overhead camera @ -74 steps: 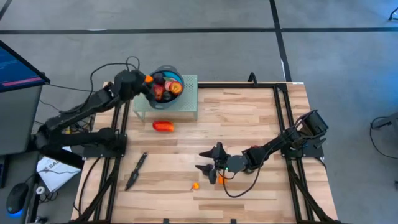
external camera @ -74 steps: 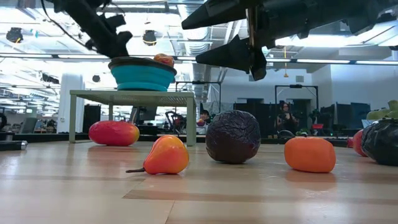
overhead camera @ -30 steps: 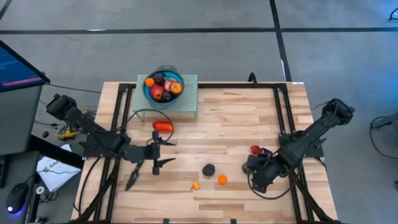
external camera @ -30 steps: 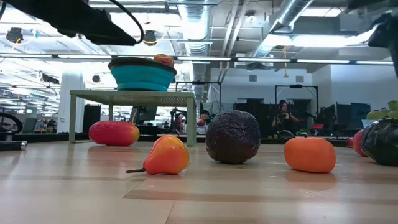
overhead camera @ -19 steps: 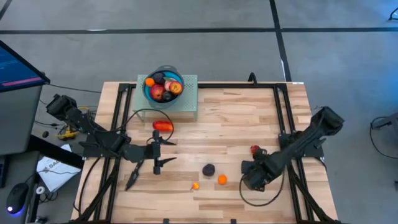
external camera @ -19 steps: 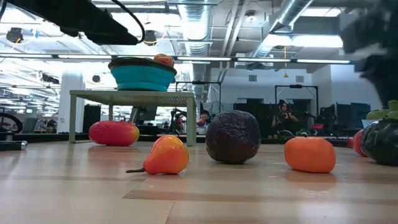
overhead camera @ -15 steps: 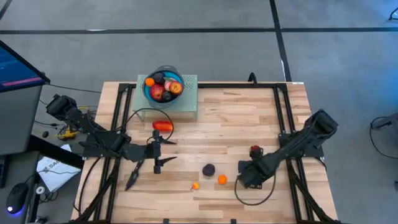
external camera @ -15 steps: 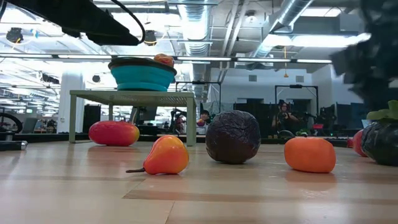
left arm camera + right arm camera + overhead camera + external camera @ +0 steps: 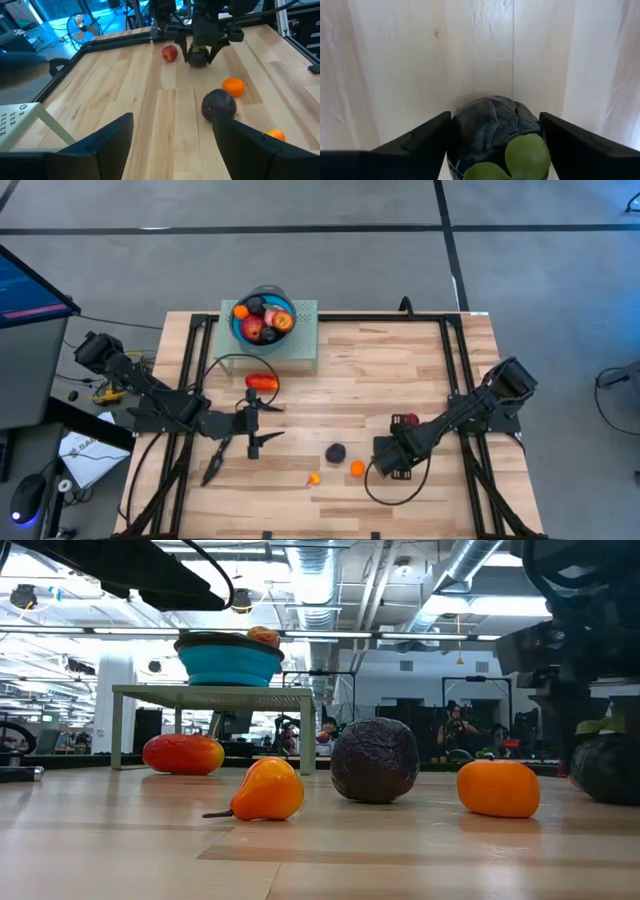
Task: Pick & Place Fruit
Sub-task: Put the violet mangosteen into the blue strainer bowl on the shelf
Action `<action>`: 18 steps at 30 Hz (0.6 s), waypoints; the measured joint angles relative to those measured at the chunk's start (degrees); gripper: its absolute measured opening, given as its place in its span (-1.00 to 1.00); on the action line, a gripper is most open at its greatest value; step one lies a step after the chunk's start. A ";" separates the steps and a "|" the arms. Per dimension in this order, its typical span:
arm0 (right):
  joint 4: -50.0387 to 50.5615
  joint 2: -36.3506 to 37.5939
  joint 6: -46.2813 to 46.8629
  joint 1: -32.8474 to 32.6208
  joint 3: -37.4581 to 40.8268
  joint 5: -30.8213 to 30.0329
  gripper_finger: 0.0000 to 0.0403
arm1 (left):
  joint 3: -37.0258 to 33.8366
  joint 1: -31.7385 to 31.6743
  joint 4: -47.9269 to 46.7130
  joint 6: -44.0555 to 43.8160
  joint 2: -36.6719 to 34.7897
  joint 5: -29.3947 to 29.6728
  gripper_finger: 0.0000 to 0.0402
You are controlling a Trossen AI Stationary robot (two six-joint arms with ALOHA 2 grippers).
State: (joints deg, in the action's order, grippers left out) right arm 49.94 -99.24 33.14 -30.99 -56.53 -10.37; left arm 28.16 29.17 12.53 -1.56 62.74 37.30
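My right gripper (image 9: 392, 457) points down over a dark round fruit with green leaves (image 9: 492, 130), which rests on the table near the right side, and is just starting to close on it. A red ball (image 9: 408, 420) lies just beyond it. A dark purple ball (image 9: 336, 452), an orange ball (image 9: 357, 469) and a small orange pear (image 9: 314, 478) lie at mid-table. A longer red-orange piece (image 9: 262, 382) lies by the stand. My left gripper (image 9: 250, 426) hovers open and empty at the left. My right gripper has the dark fruit's two opposite sides (image 9: 456, 131) between its two fingers (image 9: 427, 137), coming from above and pointing down. The fruit fills the gap from finger to finger. It sits on the table (image 9: 198, 59), leaves up.
A blue bowl (image 9: 285, 330) holding several fruits stands on a pale green stand (image 9: 302, 352) at the far left. A slim dark object (image 9: 218, 456) lies near the left front. Bare wood lies between the stand and the right arm.
My right gripper has come down and shifted toward the table's right, its wrist rolling, until its fingers stand around the dark leafy fruit. The fruit and the other pieces have stayed where they were.
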 joint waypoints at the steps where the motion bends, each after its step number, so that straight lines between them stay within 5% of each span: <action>1: 0.41 0.00 0.49 -0.09 0.00 0.14 0.42 | 0.00 0.00 -0.02 0.00 0.00 0.00 0.32; 5: 0.29 -0.02 1.60 0.36 -1.22 3.90 0.38 | 0.40 1.56 -2.68 -1.44 -2.88 0.11 0.32; 8: -4.18 -0.04 -1.62 3.81 -7.90 -0.24 0.36 | 1.88 5.86 -8.37 -8.34 -9.50 0.18 0.32; 14: -16.91 -0.82 -28.89 18.31 -31.03 -7.48 0.36 | -0.74 15.91 -19.64 -25.33 -17.80 5.82 0.32; 18: -20.56 -6.27 -43.36 29.20 -50.52 0.14 0.36 | -4.11 18.44 -20.07 -34.49 -19.19 6.46 0.32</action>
State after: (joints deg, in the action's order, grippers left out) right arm 29.38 -105.51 -10.22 -1.79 -107.05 -10.23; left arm 24.05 47.61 -7.53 -36.05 43.55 43.76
